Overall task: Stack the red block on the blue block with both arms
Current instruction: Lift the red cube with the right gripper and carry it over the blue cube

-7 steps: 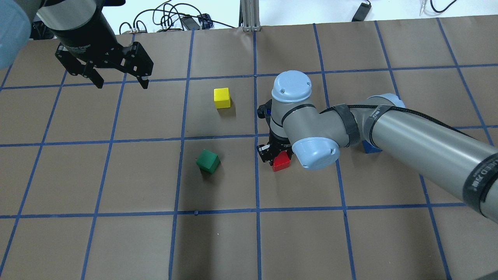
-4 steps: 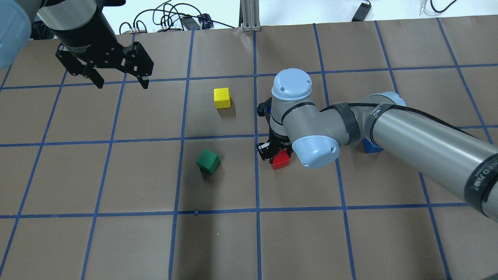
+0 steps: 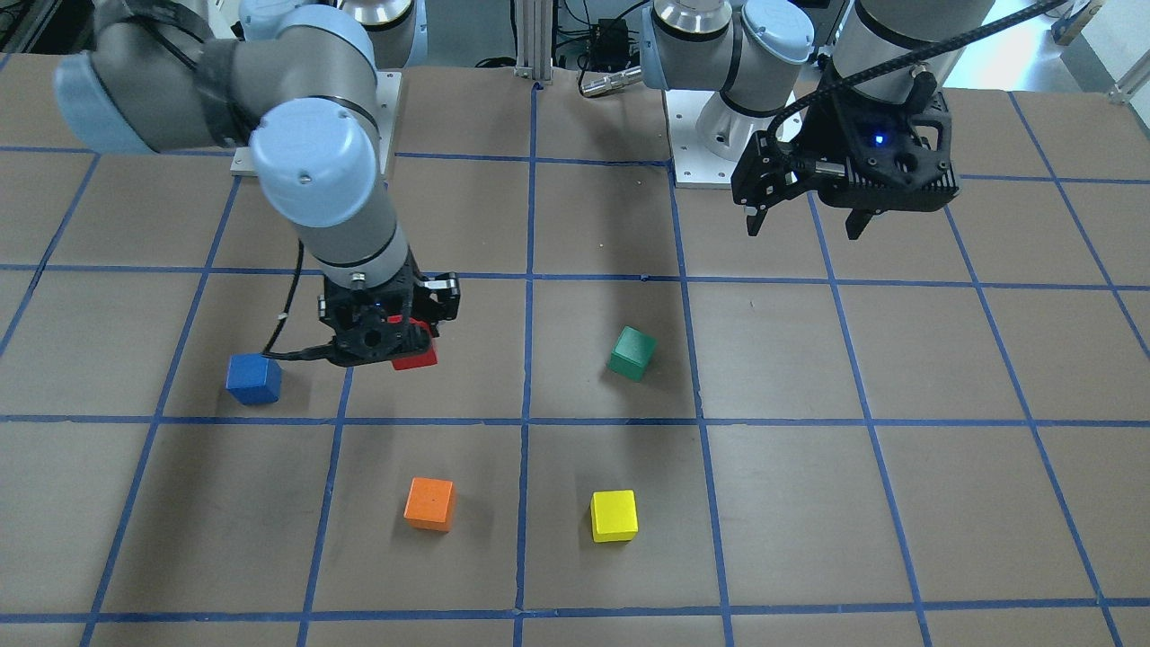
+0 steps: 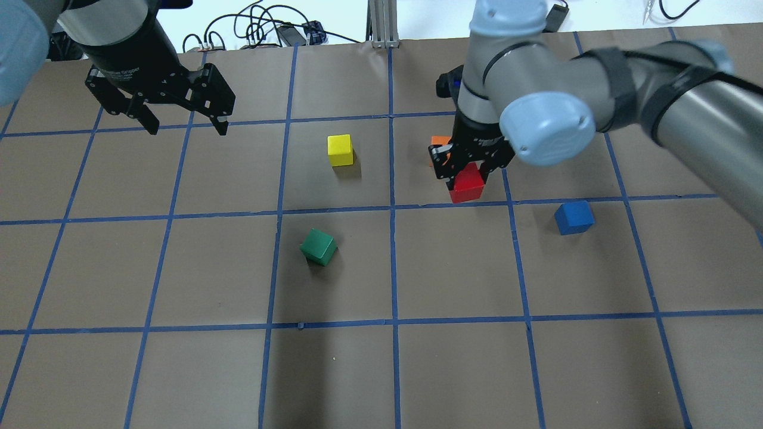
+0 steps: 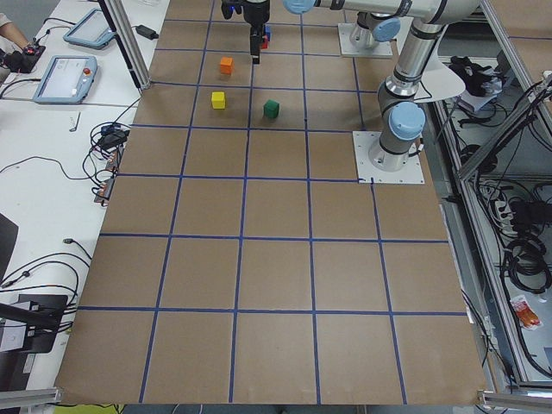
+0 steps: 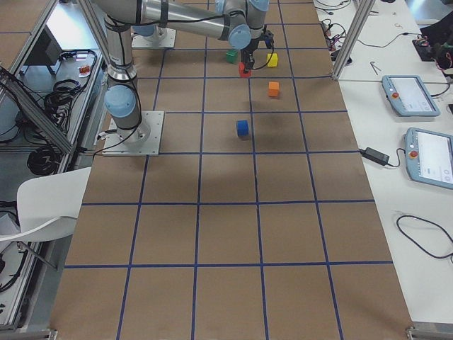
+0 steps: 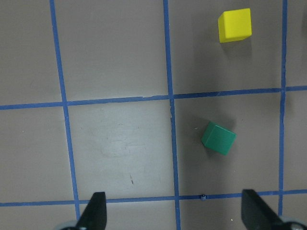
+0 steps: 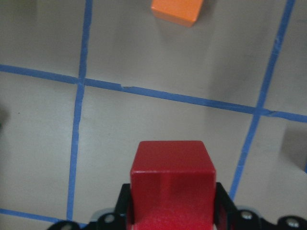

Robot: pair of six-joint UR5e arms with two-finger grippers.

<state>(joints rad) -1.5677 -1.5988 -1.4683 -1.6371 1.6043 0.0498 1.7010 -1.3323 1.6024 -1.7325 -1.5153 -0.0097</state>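
Clamping upright red block (image 8: 172, 177) aloft, right claw (image 4: 467, 177); left claw (image 4: 188, 130) spread wide, empty.

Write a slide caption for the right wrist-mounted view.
Right gripper holding the red block, orange block ahead on the gridded table.

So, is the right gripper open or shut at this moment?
Shut on the red block. In the right wrist view, the fingers of the right gripper press against both sides of the cube.
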